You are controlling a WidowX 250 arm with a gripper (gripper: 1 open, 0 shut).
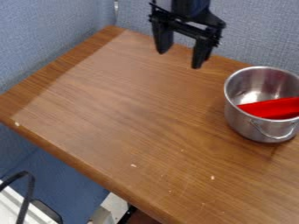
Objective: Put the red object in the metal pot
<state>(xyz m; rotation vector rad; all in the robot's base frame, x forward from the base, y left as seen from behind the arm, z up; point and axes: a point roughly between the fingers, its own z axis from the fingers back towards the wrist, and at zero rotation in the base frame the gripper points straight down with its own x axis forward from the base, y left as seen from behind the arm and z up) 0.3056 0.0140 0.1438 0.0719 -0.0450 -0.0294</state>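
Note:
The red object (274,108) lies inside the metal pot (239,94), resting across its bottom. The pot stands at the right side of the wooden table (128,105). My gripper (177,51) hangs above the table's back edge, well to the left of the pot and apart from it. Its two dark fingers (159,41) point downward with a clear gap between them and nothing held.
A blue-grey wall (47,31) runs behind and to the left of the table. The table's front left edge drops off to the floor, where a dark cable (14,184) shows at the lower left.

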